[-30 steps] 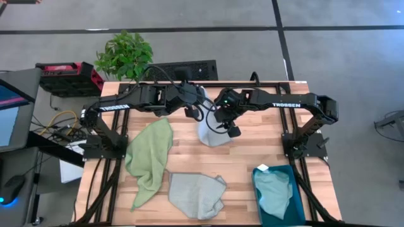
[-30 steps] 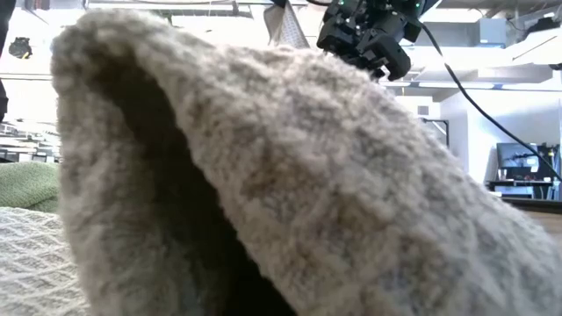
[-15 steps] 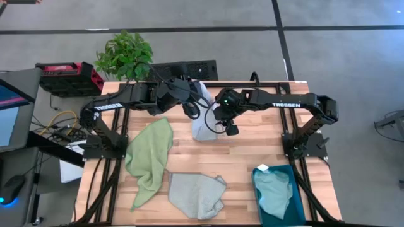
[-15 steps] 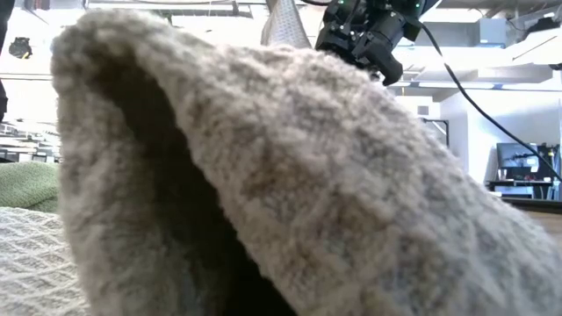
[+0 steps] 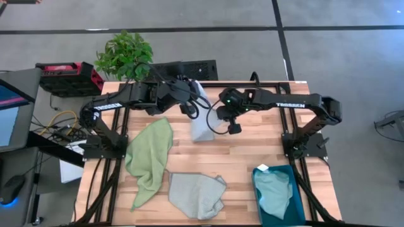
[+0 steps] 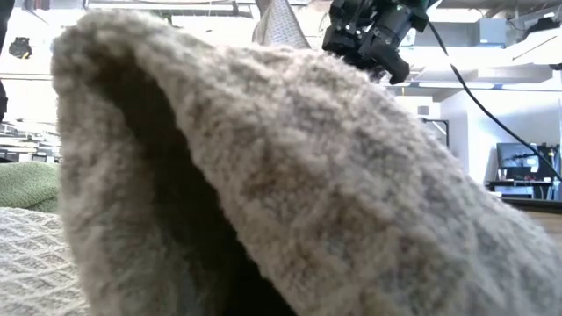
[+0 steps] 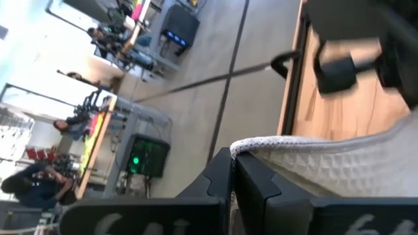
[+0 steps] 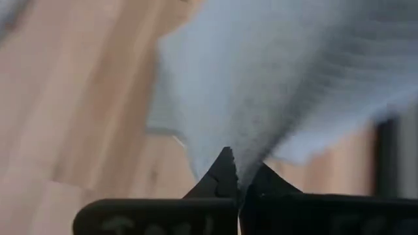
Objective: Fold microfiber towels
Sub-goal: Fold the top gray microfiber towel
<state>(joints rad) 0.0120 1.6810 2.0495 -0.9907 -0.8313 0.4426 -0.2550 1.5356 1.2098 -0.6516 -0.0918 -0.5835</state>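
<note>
TROSSEN reads in white along the right arm's forearm (image 5: pixel 288 104), and the same lettering sits on the left arm (image 5: pixel 106 106), too small there to read cleanly. Down at the table's near right corner, the teal bin (image 5: pixel 261 200) holds one light blue towel (image 5: pixel 273 191), bunched inside it, with a small white tag showing at the bin's far left corner. Up at the far middle of the wooden table (image 5: pixel 252 148), both arms meet over a pale grey-blue towel (image 5: pixel 203 124): the left gripper (image 5: pixel 194 90) is clenched on its upper edge, and the left wrist view shows the waffle weave pinched right between the dark fingers (image 7: pixel 258 179). The right gripper (image 5: pixel 220 111) is clamped on the cloth's other corner, fabric fanning out from its closed tips in the right wrist view. The towel hangs between them, lower end touching the table. The light green towel (image 5: pixel 150 159) sprawls left of centre; a second grey-blue towel (image 5: pixel 197 194) lies crumpled at the near edge, filling the low view.
</note>
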